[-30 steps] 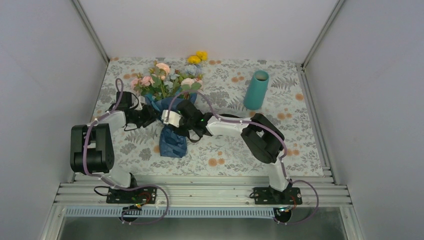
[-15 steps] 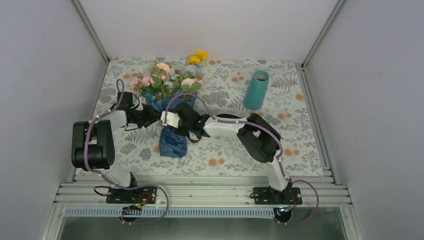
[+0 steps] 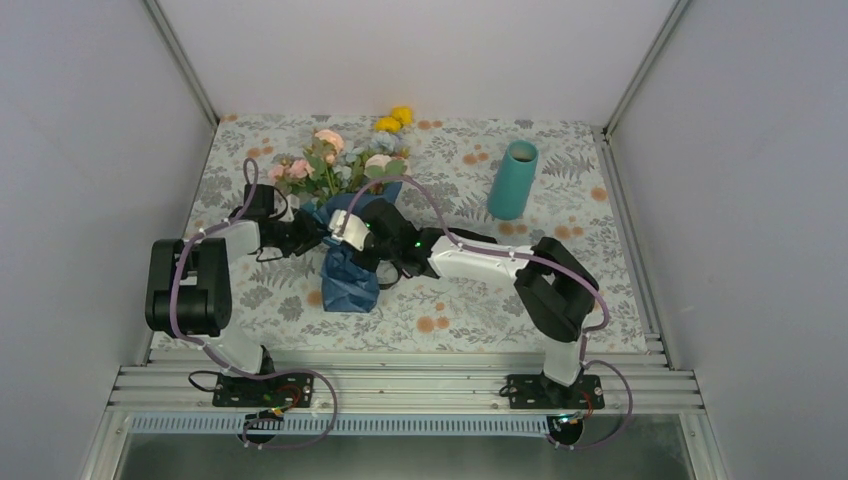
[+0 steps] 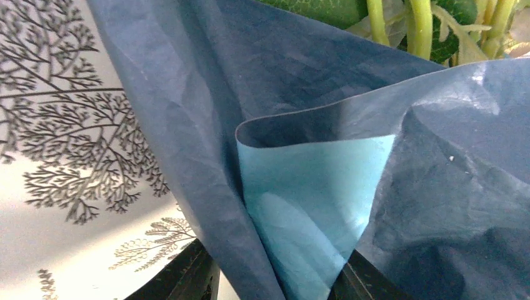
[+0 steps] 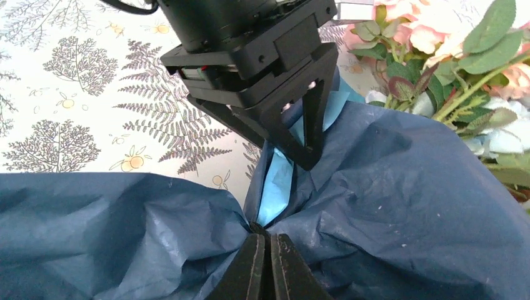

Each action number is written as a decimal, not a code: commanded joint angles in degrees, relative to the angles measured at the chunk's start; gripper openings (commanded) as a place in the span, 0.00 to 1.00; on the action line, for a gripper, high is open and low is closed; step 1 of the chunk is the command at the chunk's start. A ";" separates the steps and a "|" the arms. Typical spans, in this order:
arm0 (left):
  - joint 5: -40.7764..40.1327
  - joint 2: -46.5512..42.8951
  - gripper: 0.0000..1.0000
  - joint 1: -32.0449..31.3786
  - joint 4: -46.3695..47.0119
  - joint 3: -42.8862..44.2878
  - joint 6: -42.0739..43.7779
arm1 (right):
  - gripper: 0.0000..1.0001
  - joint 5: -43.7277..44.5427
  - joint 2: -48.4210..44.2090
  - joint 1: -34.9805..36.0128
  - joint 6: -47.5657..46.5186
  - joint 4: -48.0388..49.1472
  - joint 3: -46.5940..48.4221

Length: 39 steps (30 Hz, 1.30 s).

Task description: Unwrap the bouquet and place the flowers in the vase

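Note:
The bouquet lies at the back left of the table, its pink and peach flowers (image 3: 330, 165) at the far end and its crinkled blue paper (image 3: 350, 285) trailing toward me. My right gripper (image 5: 267, 236) is shut, pinching a gathered fold of that paper (image 5: 387, 187). My left gripper (image 4: 278, 284) faces it from the other side. Its jaws stand apart with a hollow fold of paper (image 4: 312, 200) between them, and the fingertips are in view. Green stems (image 4: 419, 25) show above that fold. In the top view both grippers (image 3: 312, 230) (image 3: 338, 235) meet at the wrap. The teal vase (image 3: 512, 180) stands upright, back right.
Two yellow blooms (image 3: 395, 120) lie by the back wall behind the bouquet. A floral-print tablecloth (image 3: 470, 300) covers the table. White walls and metal posts close in the left, right and back. The right arm's elbow (image 3: 560, 290) hangs over the front right.
My right gripper closed on the paper. Both grippers and the bouquet shifted slightly back and right. The right elbow swung out to the right. The left jaws narrowed a little.

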 commanded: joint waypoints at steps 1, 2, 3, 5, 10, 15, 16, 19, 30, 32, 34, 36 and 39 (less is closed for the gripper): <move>-2.55 0.45 0.40 -1.22 1.01 0.43 0.15 | 0.04 4.43 -3.06 0.73 6.38 2.68 -2.08; -2.80 0.38 0.40 -1.50 1.03 0.37 0.08 | 0.04 6.85 -3.06 0.67 6.59 3.18 -2.46; -2.94 0.37 0.40 -1.73 1.06 0.34 0.13 | 0.04 8.47 -3.14 0.61 6.48 3.24 -2.63; -3.42 0.46 0.38 -2.13 1.14 0.24 0.15 | 0.04 8.39 -3.65 0.58 5.75 2.68 -2.24; -5.09 0.78 0.30 -2.51 0.75 0.14 0.16 | 0.04 6.01 -6.46 0.58 10.14 -2.66 -1.07; -7.41 1.58 0.27 -2.59 0.57 -0.58 1.01 | 0.04 6.35 -9.29 0.58 21.13 -12.49 0.50; -7.38 1.94 0.25 -2.61 0.97 -0.78 0.95 | 0.05 6.60 -9.80 0.58 22.33 -11.82 -0.86; -7.58 2.65 0.24 -2.70 1.41 -1.00 0.76 | 0.05 7.33 -9.31 0.53 23.69 -9.99 -3.61; -8.46 1.41 0.23 -3.28 0.72 -0.74 0.46 | 0.07 1.70 -14.19 0.69 4.05 -3.31 -7.65; -8.42 1.27 0.23 -3.40 0.75 -0.79 0.41 | 0.22 0.87 -13.12 0.75 -0.11 -3.34 -7.98; -8.22 1.25 0.23 -3.55 1.02 -1.09 0.35 | 0.32 0.01 -10.10 0.67 -4.02 -3.53 -7.22; -8.09 1.06 0.23 -3.58 1.29 -1.44 0.24 | 0.36 -0.67 -7.89 0.68 -6.57 -3.35 -5.95; -7.33 0.82 0.23 -3.58 1.63 -2.02 0.13 | 0.34 0.11 -3.66 0.75 -8.41 -5.00 -1.62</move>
